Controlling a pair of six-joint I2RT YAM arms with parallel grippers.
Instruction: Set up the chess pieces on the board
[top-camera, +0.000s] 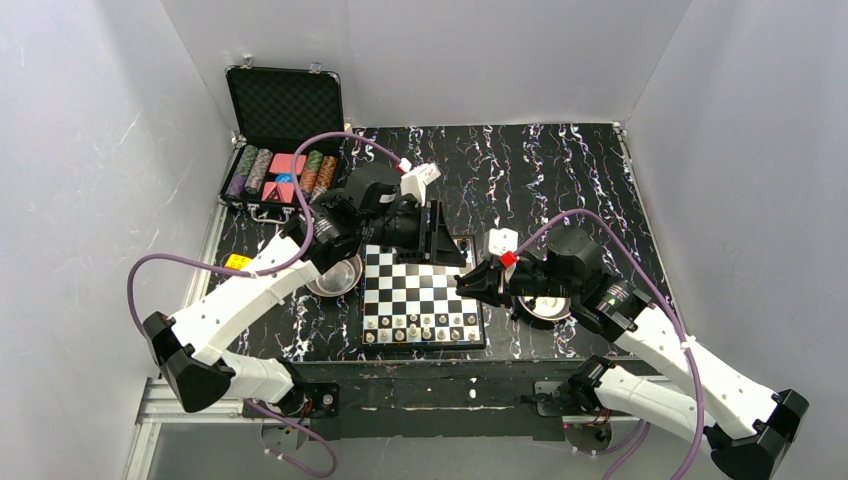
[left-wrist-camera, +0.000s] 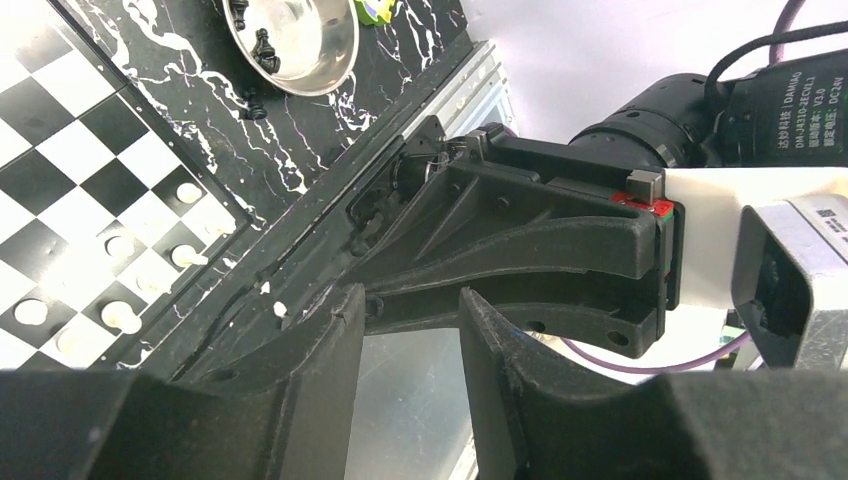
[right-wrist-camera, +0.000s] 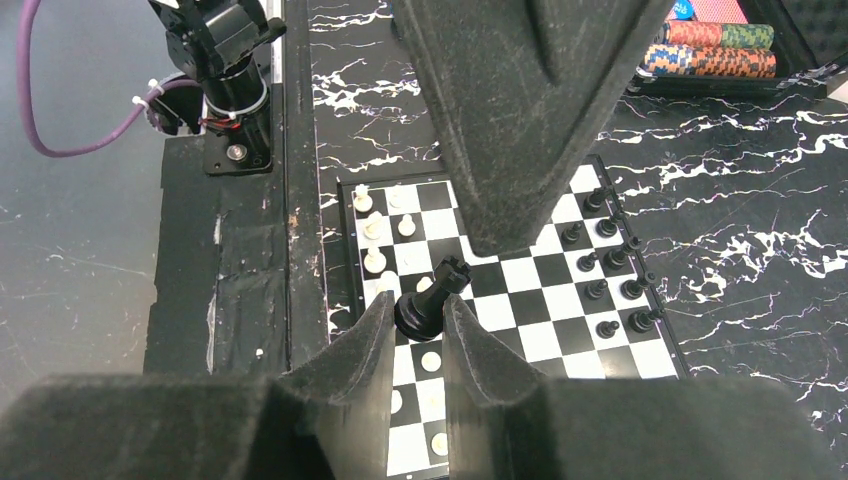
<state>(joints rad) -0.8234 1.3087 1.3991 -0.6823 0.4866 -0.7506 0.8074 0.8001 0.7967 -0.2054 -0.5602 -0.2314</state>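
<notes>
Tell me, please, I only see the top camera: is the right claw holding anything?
Observer: Yes, the right claw is shut on a black piece.
Operator: And the other one?
Observer: The left claw is open and empty.
Operator: Are more pieces waiting somewhere?
Observer: Yes, black pieces lie in the bowl left of the board.

The left arm (top-camera: 240, 300) stretches toward the far middle, its left gripper (left-wrist-camera: 412, 305) empty, fingers parted. The right arm (top-camera: 680, 350) bends in from the right, the right gripper (right-wrist-camera: 415, 312) pinching a black piece (right-wrist-camera: 432, 292).
</notes>
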